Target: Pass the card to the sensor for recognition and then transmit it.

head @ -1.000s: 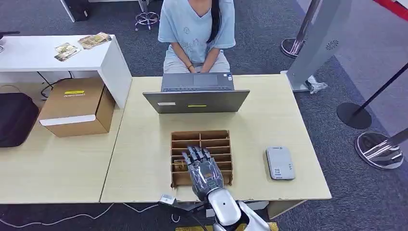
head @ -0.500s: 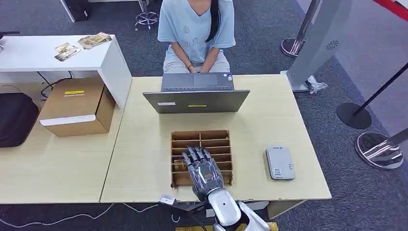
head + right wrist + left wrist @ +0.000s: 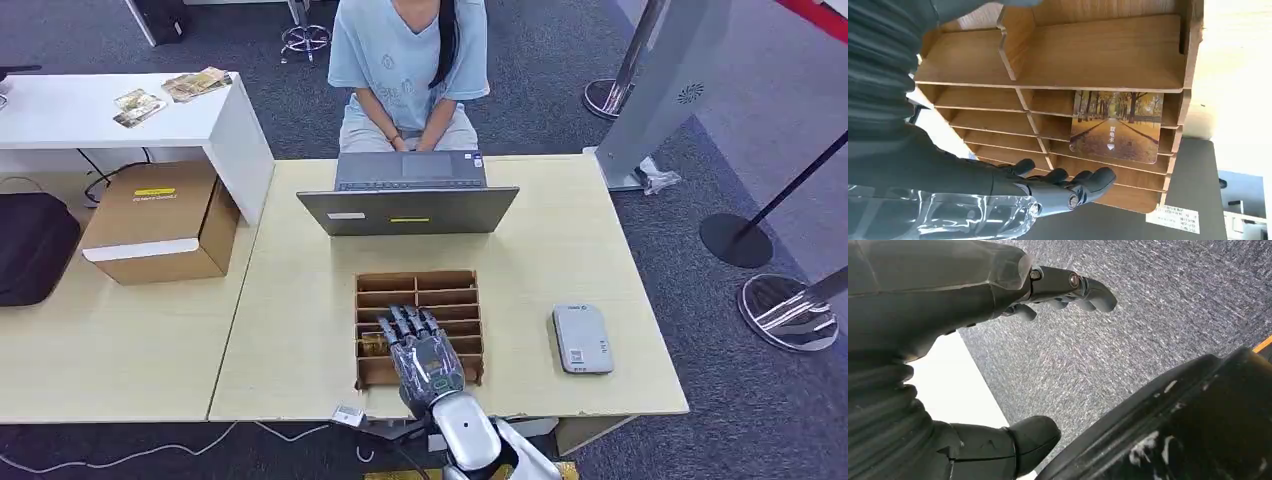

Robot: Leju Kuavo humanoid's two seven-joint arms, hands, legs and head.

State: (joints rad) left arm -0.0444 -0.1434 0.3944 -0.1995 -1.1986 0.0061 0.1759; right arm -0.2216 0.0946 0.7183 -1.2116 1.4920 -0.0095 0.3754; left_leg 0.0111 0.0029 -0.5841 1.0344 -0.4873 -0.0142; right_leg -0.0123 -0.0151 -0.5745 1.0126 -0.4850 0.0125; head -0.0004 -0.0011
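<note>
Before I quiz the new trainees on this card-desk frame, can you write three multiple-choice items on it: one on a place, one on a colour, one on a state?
1. Where does the card sit?
A. in a slot of the wooden organizer
B. on the laptop
C. on the card reader

2. What colour is the card reader?
A. red
B. grey
C. green

3. What is the right hand doing?
A. holding the card
B. pressing the laptop
C. hovering over the organizer, holding nothing

Answers:
1 A, the right wrist view shows it standing between dividers.
2 B, its casing is plain grey.
3 C, its fingers are apart from the card.
</note>
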